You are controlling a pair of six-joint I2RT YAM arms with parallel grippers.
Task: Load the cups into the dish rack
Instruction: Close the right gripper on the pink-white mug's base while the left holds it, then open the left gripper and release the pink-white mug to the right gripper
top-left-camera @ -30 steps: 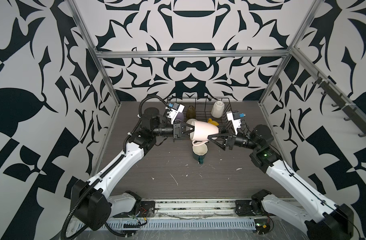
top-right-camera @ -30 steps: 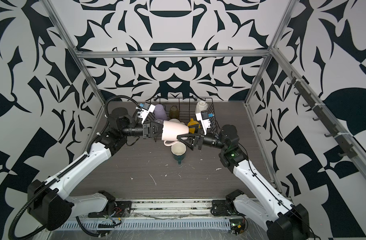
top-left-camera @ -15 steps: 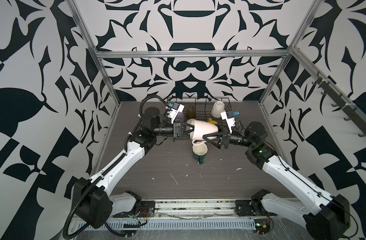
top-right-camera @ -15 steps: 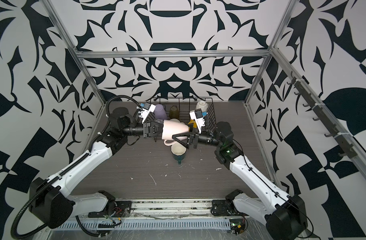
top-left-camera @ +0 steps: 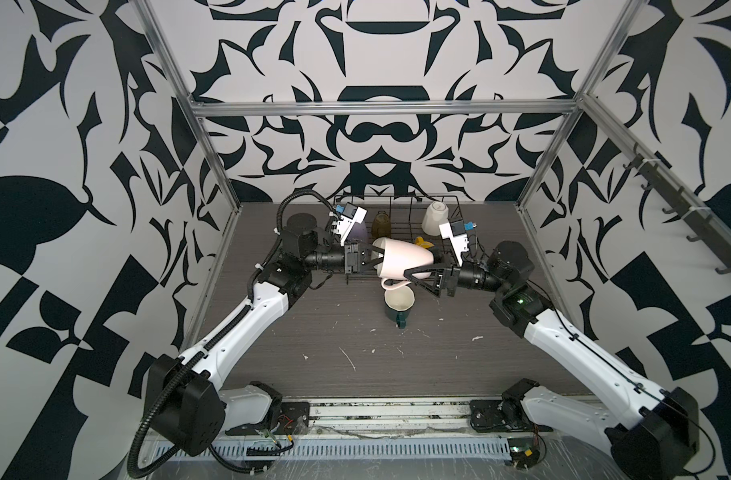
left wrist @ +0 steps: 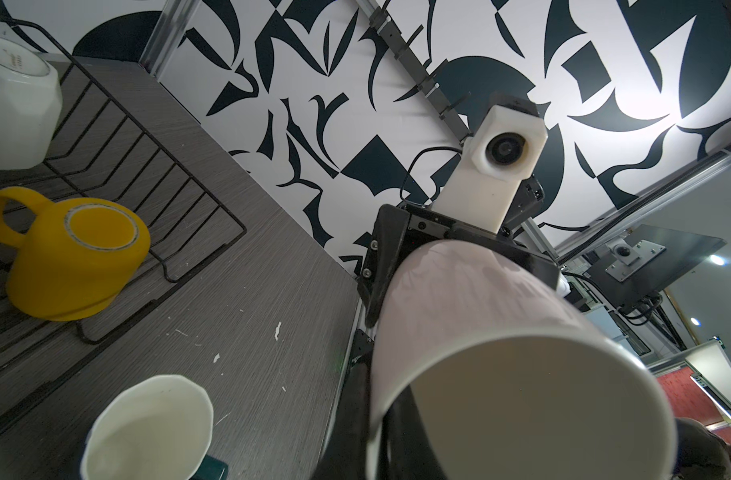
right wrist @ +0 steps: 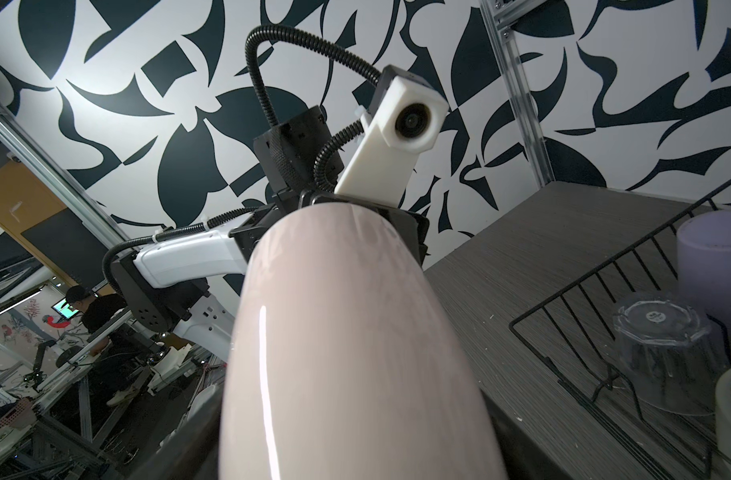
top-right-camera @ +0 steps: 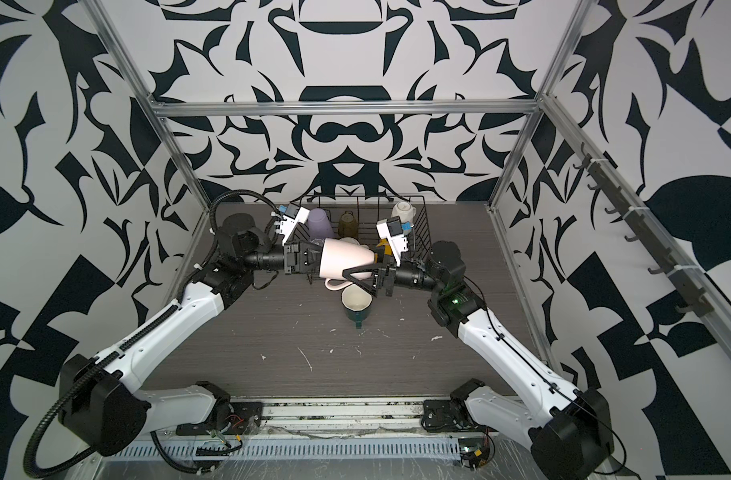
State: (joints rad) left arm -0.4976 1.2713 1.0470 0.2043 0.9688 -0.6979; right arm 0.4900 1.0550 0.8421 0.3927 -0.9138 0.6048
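Pink mug (top-left-camera: 401, 257), rim pinched tight by left claw (top-left-camera: 374, 255), should be released only once wide-spread right claw (top-left-camera: 415, 268) straddling its base, grip unclear, is closed firmly.

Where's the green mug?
In both top views the green mug stands upright on the table, just in front of the rack, below the pink mug.

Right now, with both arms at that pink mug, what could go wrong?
The left gripper pinches the pale pink mug by its rim only. If it releases before the right gripper, spread around the base, grips firmly, the mug could drop onto the dark green mug beneath. Its hanging handle might also snag the dish rack.
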